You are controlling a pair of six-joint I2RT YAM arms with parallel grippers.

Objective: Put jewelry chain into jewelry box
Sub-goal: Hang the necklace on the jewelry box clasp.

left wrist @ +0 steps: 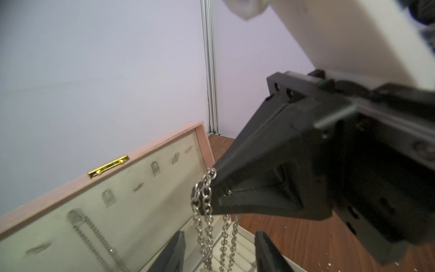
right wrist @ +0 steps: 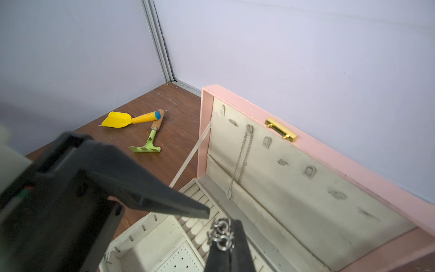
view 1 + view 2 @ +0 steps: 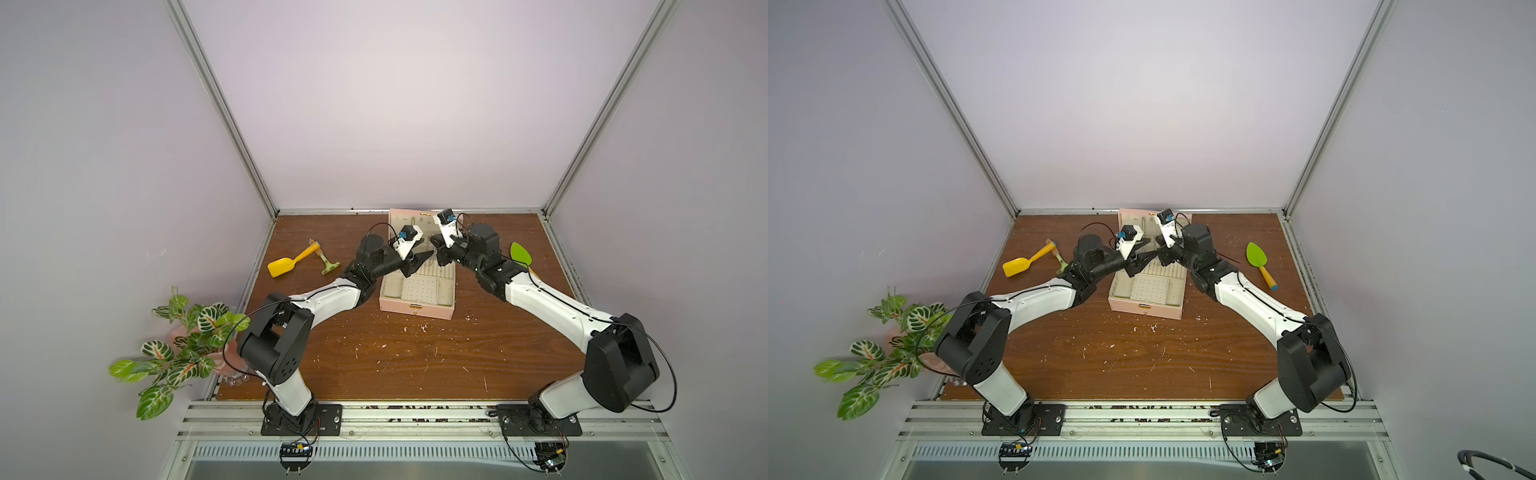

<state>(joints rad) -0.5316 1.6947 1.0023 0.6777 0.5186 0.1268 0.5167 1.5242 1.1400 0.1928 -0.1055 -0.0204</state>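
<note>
The pale pink jewelry box [image 3: 415,311] stands open at the back of the table, its cream-lined lid [image 2: 294,188] upright. My right gripper [image 2: 227,236] is shut on the top of the silvery jewelry chain [image 2: 220,232], holding it above the ring-roll rows [image 2: 195,223]. In the left wrist view the jewelry chain [image 1: 203,200] hangs in several strands from the right gripper's tip. My left gripper [image 1: 220,237] is open, and the strands hang between its fingers [image 1: 175,252]. The chain's lower end is out of frame.
A thinner chain [image 2: 242,160] hangs from a hook inside the lid. A yellow shovel [image 3: 286,262] and a green rake [image 3: 329,265] lie left of the box, and a green trowel [image 3: 1257,259] lies to its right. A potted plant [image 3: 178,345] stands off the table's front left corner.
</note>
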